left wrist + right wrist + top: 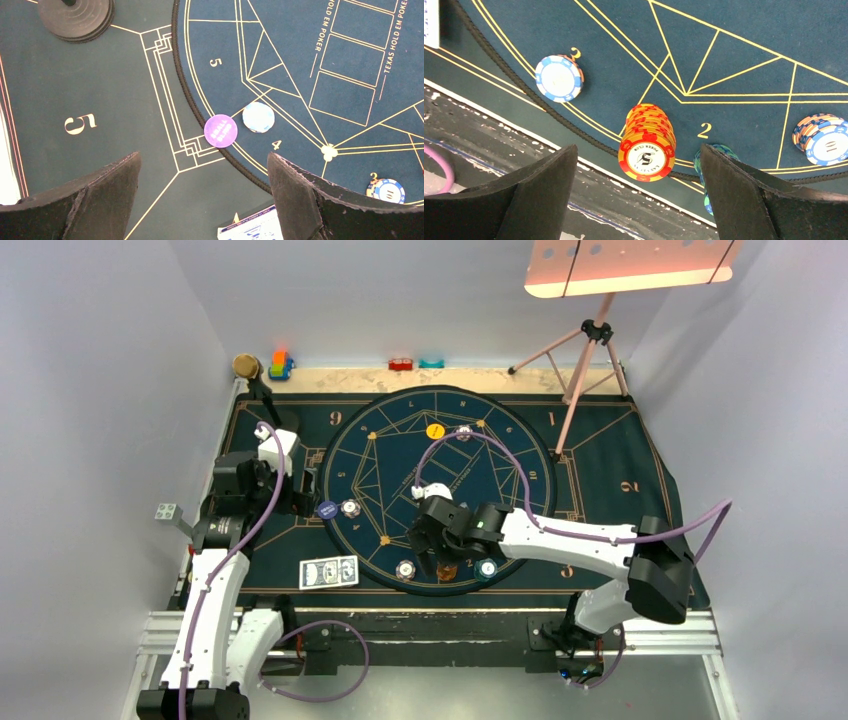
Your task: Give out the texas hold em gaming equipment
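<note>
Partly done, by the look of it. Around the round mat (380, 455): yellow disc (435, 430) at 12 o'clock, purple disc (220, 130) and pale chip (258, 117) at 9, blue-white chip (559, 78) at 7, red-yellow chip stack (647, 145) at 6, teal chips (486, 568) at 5. Right fingers (539, 195) wide apart beside that stack, holding nothing. Left fingers (100, 195) wide apart, empty. Cards (329, 572) off the mat at 7, likely left to deal.

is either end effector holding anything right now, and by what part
Nothing is held. The right end effector stands open over the red-and-yellow chip stack, not touching its sides; the left end effector is open and empty.
</note>
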You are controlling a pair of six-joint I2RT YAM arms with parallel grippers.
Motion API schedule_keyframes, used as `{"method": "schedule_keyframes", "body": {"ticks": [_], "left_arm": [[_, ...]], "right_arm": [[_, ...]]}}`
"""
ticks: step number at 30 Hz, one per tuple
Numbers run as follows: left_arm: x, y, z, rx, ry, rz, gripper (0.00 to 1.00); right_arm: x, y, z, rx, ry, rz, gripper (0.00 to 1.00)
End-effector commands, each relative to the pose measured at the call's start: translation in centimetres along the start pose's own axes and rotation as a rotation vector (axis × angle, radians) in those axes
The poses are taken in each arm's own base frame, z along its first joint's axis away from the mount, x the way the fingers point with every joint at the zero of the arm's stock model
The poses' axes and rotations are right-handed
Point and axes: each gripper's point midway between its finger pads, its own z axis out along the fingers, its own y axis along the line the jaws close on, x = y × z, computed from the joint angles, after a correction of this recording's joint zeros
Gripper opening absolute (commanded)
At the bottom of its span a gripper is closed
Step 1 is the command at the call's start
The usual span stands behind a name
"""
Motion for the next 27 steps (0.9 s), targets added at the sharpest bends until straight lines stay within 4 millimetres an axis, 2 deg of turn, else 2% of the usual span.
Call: {"method": "schedule_keyframes", "body": {"ticks": [1, 14, 18, 23, 27], "left_arm": [[-0.5, 0.1, 0.0, 0.005, -0.030, 0.019, 1.00], [-0.5, 0.0, 0.0, 0.005, -0.030, 0.018, 1.00], [-0.5, 0.1, 0.0, 0.004, -0.030, 0.018, 1.00], [-0.5, 0.0, -0.1, 0.004, -0.032, 0.018, 1.00], [-0.5, 0.1, -0.1, 0.003, -0.032, 0.019, 1.00]], "right_arm": [[0.7, -0.1, 0.7, 0.011, 0.008, 0.003, 0.93], [1.6, 0.1, 1.4, 0.016, 0.023, 0.005, 0.74], [1.7, 0.0, 1.6, 0.027, 0.030, 0.001, 0.63], [1.8, -0.3, 1.8, 0.041, 0.033, -0.001, 0.42], [1.8, -0.4, 1.8, 0.045, 0.030, -0.006, 0.36]]}}
